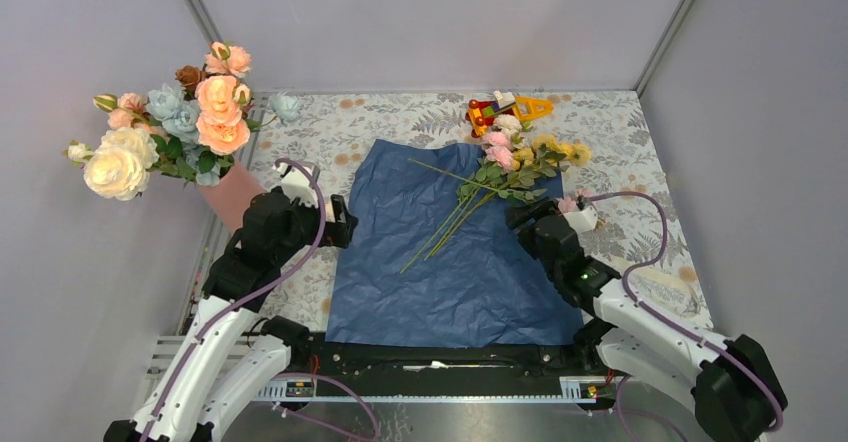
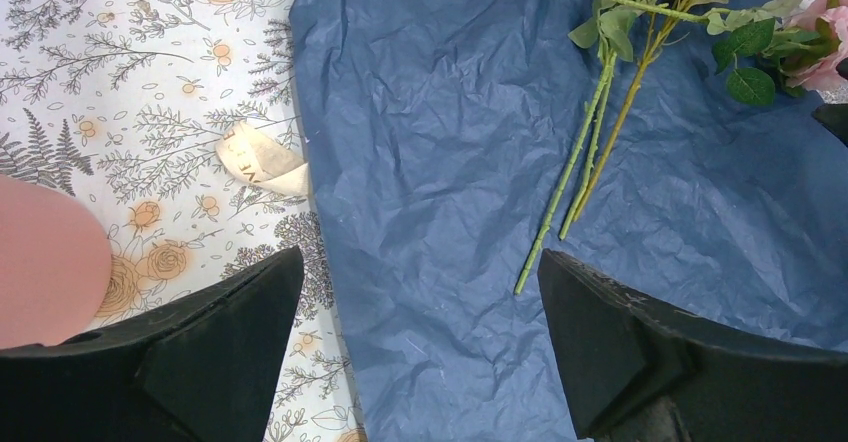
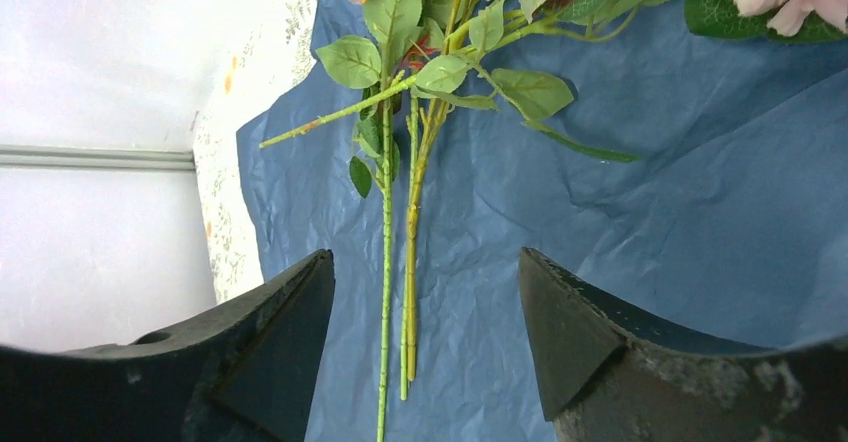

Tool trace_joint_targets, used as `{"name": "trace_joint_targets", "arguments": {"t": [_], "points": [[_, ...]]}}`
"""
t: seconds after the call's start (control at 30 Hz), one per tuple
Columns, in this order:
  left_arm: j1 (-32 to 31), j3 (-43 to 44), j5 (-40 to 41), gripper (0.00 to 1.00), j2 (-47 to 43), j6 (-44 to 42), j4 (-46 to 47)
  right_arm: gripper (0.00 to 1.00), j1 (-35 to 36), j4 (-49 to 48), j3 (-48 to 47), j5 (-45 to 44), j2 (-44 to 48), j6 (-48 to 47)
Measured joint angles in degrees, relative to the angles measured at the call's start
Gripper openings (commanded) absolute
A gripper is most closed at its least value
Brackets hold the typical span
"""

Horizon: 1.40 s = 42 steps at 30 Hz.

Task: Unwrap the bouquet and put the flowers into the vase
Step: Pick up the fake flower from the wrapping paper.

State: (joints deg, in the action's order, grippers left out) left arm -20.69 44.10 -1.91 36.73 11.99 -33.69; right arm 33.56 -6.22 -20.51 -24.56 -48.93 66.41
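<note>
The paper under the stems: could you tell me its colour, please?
Navy blue paper, clearest in the left wrist view.

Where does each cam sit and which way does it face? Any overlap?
Top external: above and behind the arms, looking down on the table; both arms show, left hand near the vase, right hand by the flowers.
Left wrist: on the left arm, facing down at the left edge of the blue paper and a ribbon; its fingers frame the bottom.
Right wrist: on the right arm, facing along the stems toward the blooms; its fingers show below.
Shared: both wrist views see stems on the blue paper.
</note>
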Motion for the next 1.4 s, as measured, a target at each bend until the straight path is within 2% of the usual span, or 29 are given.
{"name": "trace_joint_targets", "arguments": {"t": [0.17, 0.33, 0.73, 0.93, 1.1, 1.4], "points": [[0.00, 0.00, -0.02, 0.96, 0.13, 0.00, -0.02, 0.70, 5.92, -0.83, -2.64, -8.68, -6.29, 4.52], [0.00, 0.00, -0.04, 0.96, 0.13, -0.02, -0.04, 0.66, 6.84, -3.04, -5.18, -13.68, -14.05, 10.27], [0.00, 0.00, -1.60, 0.96, 1.16, -0.09, -0.09, 0.60, 7.98, -6.62, -14.38, -18.16, -29.83, 15.32], [0.00, 0.00, -1.84, 0.96, 1.44, -0.33, -0.35, 0.53, 7.98, -6.51, -19.47, -20.17, -38.25, 19.21], [0.00, 0.00, -2.21, 0.96, 1.99, -0.59, -0.42, 0.46, 7.93, -6.51, -22.51, -21.88, -41.55, 21.64], [0.00, 0.00, -2.45, 0.96, 2.32, -1.25, -0.44, 0.44, 6.47, -6.54, -23.12, -21.16, -45.70, 28.37]]}}
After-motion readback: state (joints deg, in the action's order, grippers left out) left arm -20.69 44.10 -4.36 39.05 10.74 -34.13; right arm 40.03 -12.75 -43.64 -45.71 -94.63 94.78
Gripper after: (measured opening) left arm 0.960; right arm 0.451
